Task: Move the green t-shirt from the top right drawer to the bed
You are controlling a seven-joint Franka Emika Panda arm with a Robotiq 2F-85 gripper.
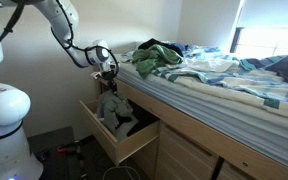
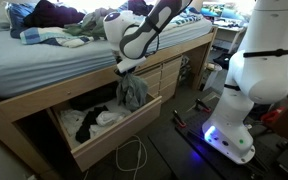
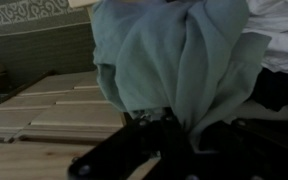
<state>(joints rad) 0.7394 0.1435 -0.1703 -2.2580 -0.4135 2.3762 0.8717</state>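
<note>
The jaws are clamped shut on a bunched fold of the green t-shirt [image 2: 134,92], which hangs limp beneath them, clear of the clothes lying in the open drawer [image 2: 114,137] below, with the bed [image 2: 44,62] edge just beside them, likely its next stop.

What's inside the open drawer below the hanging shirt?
A black garment and a white garment lie in the drawer. The green t-shirt held by the pincer hides part of it.
</note>
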